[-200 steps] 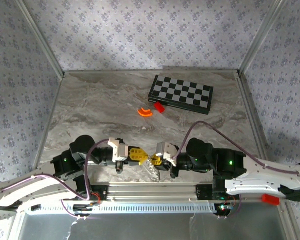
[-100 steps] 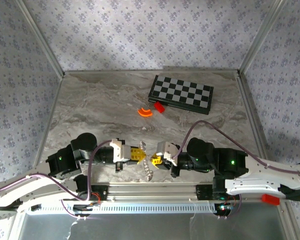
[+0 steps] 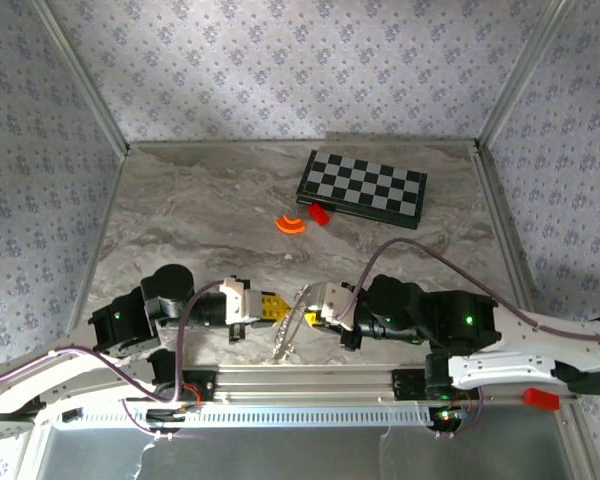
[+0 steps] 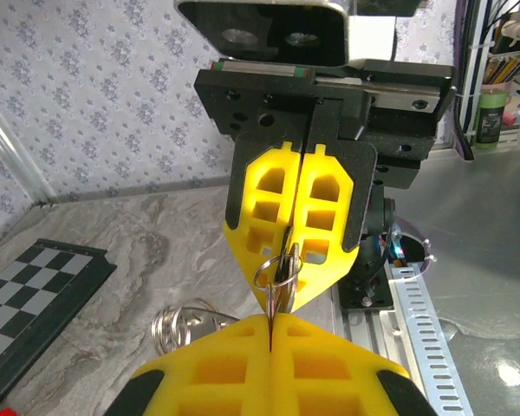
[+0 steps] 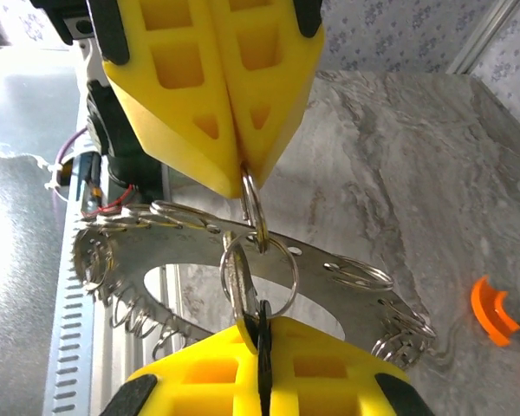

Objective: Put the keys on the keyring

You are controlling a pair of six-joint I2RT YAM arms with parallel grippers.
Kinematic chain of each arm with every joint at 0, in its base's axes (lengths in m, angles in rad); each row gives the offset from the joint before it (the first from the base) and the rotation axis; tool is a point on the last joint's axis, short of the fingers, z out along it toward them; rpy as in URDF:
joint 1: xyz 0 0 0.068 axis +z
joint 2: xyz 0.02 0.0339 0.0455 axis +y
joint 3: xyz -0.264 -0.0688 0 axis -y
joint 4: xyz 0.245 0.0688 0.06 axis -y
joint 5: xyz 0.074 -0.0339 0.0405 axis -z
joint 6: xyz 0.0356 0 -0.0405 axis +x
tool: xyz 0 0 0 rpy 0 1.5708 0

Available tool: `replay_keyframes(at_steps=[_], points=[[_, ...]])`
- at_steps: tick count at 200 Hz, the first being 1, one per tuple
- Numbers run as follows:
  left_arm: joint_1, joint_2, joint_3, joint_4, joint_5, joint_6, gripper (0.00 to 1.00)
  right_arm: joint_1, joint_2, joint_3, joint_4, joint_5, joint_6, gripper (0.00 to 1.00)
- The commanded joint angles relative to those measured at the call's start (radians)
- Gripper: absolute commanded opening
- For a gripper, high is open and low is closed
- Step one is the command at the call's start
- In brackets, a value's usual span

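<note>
Key pinched by its dark head in the closed right tool, blade pointing up across a small ring; closed left tool grips the keyring linked to that ring, tools tip to tip above the near edge of the desk. Behind them a big metal loop strung with rings; checkerboard well apart.

Yellow claws, white arms, purple cables
</note>
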Motion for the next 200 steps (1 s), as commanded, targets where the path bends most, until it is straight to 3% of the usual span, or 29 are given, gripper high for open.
replay_keyframes(at_steps=[1,112,174,200], points=[[0.002,-0.012,0.032,-0.042,-0.027,0.016,0.00,0.010,0.015,0.061,-0.122,0.126,-0.029,0.00],[0.003,0.004,-0.042,0.050,-0.110,0.012,0.00,0.050,0.118,0.155,-0.262,0.287,-0.044,0.00],[0.002,-0.031,-0.162,0.191,-0.116,-0.056,0.40,0.040,0.163,0.186,-0.331,0.327,-0.024,0.00],[0.002,-0.055,-0.204,0.229,-0.143,-0.093,0.46,0.032,0.223,0.218,-0.376,0.345,-0.019,0.00]])
